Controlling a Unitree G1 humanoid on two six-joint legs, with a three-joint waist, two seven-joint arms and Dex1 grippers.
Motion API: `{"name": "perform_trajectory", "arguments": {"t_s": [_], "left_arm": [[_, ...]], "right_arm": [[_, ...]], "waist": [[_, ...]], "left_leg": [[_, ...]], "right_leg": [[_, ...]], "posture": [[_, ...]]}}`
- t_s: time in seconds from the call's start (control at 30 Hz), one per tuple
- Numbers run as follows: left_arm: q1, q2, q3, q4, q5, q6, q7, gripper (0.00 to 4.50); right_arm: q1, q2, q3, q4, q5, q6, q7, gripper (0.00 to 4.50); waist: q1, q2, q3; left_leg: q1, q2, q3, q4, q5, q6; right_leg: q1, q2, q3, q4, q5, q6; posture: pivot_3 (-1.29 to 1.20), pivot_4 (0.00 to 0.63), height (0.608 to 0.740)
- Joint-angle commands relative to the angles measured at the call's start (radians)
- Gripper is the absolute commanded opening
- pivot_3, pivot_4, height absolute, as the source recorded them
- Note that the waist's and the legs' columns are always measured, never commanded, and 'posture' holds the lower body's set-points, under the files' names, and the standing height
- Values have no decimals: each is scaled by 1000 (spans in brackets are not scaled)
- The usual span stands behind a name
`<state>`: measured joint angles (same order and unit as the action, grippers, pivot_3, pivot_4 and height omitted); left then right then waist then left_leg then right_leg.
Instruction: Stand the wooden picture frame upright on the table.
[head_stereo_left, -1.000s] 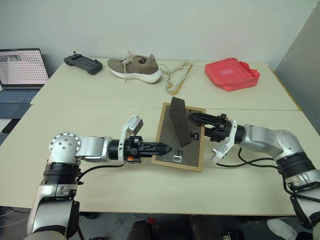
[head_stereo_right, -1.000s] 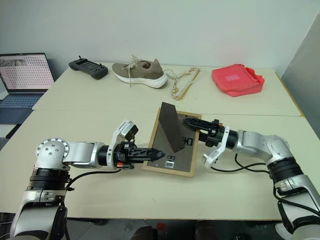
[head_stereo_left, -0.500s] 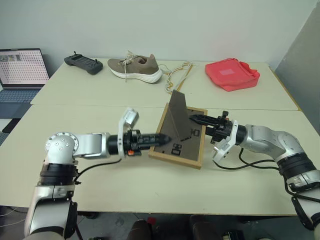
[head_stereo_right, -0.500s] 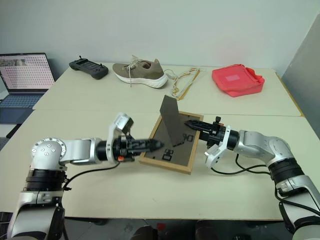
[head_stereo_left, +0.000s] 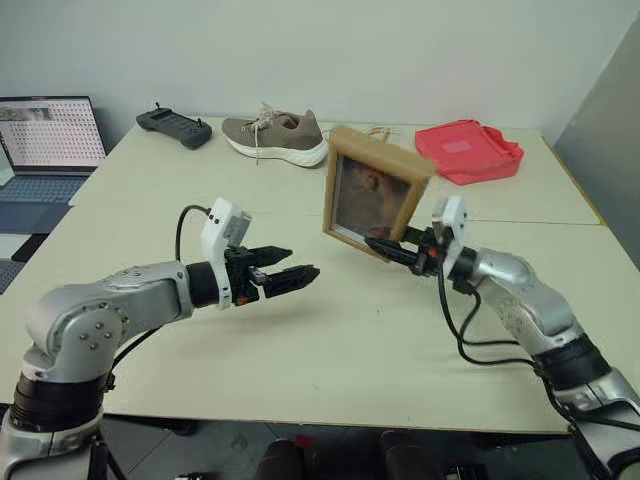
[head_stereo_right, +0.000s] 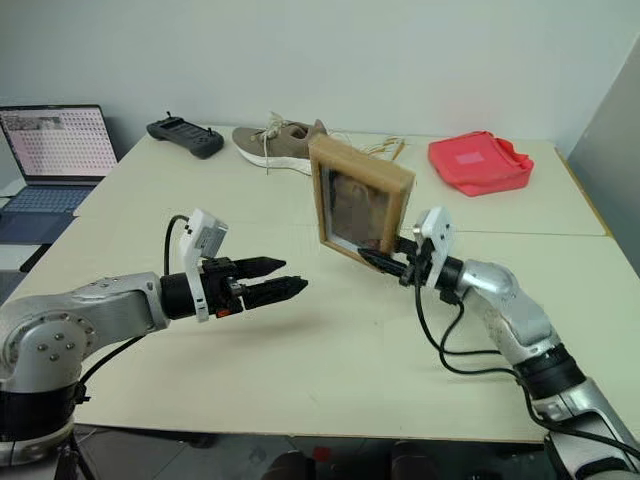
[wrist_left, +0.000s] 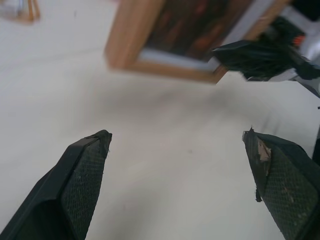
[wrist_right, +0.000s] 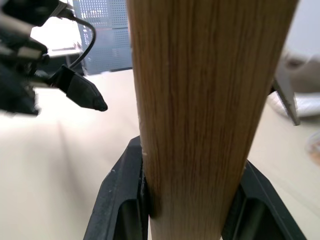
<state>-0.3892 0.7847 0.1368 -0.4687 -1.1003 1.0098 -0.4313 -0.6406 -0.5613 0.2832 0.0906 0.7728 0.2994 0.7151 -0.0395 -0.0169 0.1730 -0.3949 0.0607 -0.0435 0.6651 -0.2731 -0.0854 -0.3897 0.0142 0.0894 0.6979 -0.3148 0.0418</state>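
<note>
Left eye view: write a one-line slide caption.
Right gripper holds the wooden picture frame upright above the table; left gripper open.

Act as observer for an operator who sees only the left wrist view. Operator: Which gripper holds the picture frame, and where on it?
Observer: The right gripper holds the wooden picture frame. Its jaws are clamped across the wooden edge near a lower corner, as the right wrist view shows.
Operator: Is it upright, and which way does it face?
Observer: Roughly upright, a little tilted, with the portrait side toward the robot. Its lower edge looks well clear of the table.
Operator: What lies behind it?
Observer: A shoe and a red bag, both farther back on the tabletop and apart from the frame.
</note>
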Motion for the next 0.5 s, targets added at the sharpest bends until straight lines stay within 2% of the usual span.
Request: {"name": "perform_trajectory", "arguments": {"t_s": [0.03, 0.2, 0.33, 0.5], "left_arm": [[62, 13, -19, -76, 139, -135, -80, 4500], [137, 0, -35, -45, 302, -268, -117, 4500], [157, -15, -30, -17, 348, -304, -144, 4500], [150, -38, -52, -19, 355, -296, -171, 4500]], "right_arm": [[-75, 59, -83, 129, 40, 120, 92, 1294], [-100, 142, -67, 328, -73, 106, 227, 1294], [-80, 156, -82, 428, -180, 47, 281, 1294], [-49, 168, -79, 449, -281, -25, 326, 1294]], "waist": [[2, 0, 0], [6, 0, 0], [11, 0, 0], [7, 0, 0]], "left_leg": [[0, 0, 0, -1, 0, 0], [-1, 1, 2, -3, -1, 1], [-5, 0, 3, -2, -1, 1], [-3, 1, 3, -2, -1, 1]], "right_leg": [[0, 0, 0, -1, 0, 0], [-2, 1, 0, -4, 0, 0], [-6, 0, 1, -2, 0, 0], [-6, 1, 1, 0, 0, 0]], "posture": [[0, 150, 740], [0, 150, 740], [0, 150, 740], [0, 150, 740]]}}
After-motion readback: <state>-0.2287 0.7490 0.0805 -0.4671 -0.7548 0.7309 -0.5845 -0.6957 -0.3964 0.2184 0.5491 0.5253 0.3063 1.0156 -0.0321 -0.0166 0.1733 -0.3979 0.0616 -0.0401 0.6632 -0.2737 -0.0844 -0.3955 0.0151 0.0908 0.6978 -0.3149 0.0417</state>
